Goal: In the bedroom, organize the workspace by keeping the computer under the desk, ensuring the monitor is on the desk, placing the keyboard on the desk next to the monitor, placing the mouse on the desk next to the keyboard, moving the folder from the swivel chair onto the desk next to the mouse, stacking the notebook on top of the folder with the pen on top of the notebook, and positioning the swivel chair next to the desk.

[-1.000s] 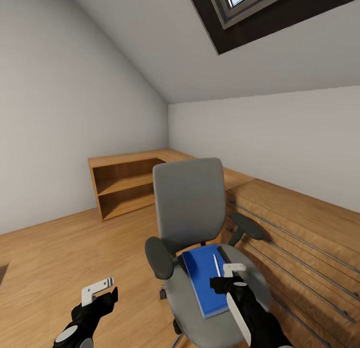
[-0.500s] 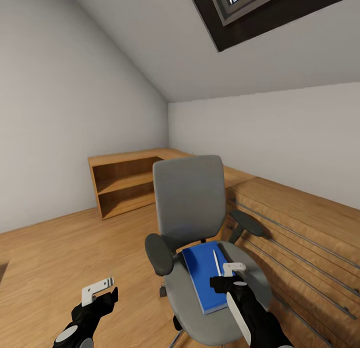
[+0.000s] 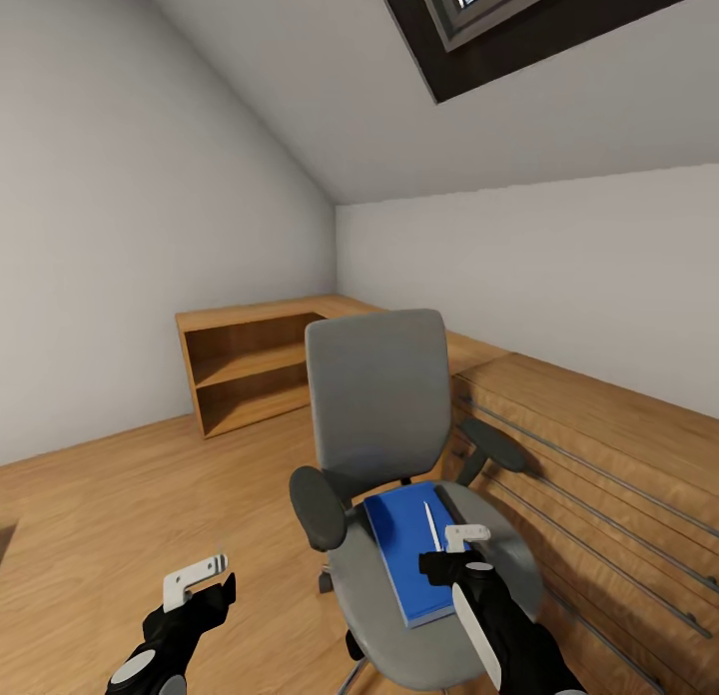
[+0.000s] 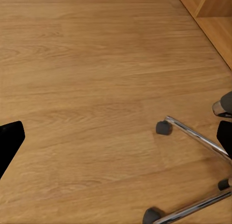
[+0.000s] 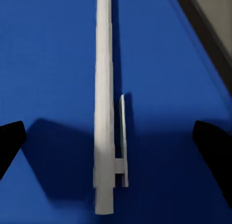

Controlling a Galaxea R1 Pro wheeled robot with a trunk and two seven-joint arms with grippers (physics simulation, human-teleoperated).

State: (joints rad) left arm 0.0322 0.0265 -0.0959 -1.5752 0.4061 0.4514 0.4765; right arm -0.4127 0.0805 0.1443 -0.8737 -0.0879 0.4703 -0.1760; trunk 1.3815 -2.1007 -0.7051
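An attic room in a home, set up as a bedroom or study. The grey ceiling [image 3: 330,96] slopes steeply down to low grey walls [image 3: 539,276], with a dark-framed skylight [image 3: 479,6] cut into it. The floor [image 3: 120,495] is warm wood planks. A low open wooden shelf [image 3: 250,370] runs into the corner, joining a wooden chest [image 3: 599,475] along the wall. A grey chair [image 3: 379,415] on a chrome base stands in front, a blue folder [image 3: 404,555] and white pen [image 3: 431,525] on its seat
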